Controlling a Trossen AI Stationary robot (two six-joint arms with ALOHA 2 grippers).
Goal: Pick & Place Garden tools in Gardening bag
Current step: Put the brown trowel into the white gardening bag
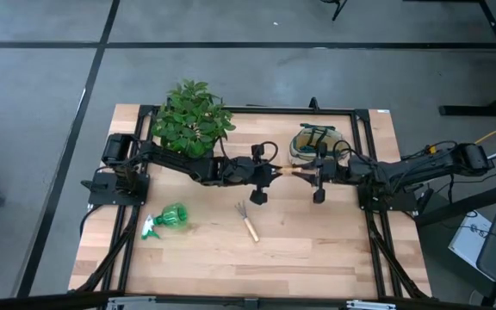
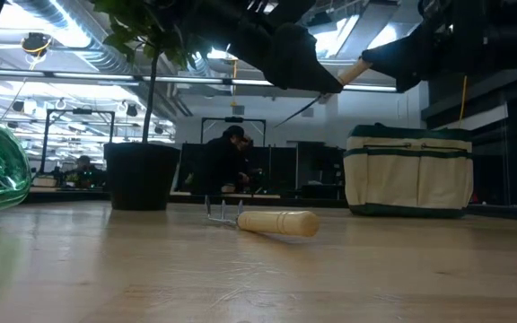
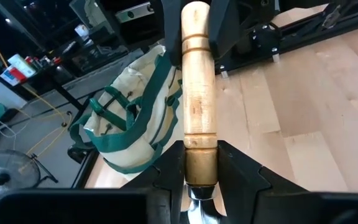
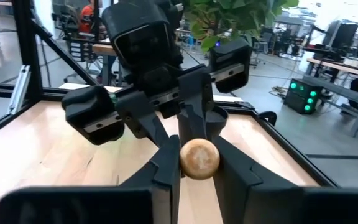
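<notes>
Passing the stiff, light trowel [image 3: 197, 93]: left gripper [image 3: 199, 180] clamps its collar, right gripper [image 4: 197, 163] closing around the wooden end.

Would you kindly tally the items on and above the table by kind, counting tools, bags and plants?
Garden tools: 3, namely spray bottle, hand rake and a wooden-handled tool held between the left hand and right hand
Gardening bag: 1
Potted plant: 1
Total: 5

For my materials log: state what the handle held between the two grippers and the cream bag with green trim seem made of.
Pale turned handle: seemingly wood, smooth, lightly varnished, with faint grain, lathe-cut grooves and a brassy collar where the left gripper clamps it.
Cream bag with green trim: seemingly matte canvas, sagging softly, with woven-looking green binding.
</notes>
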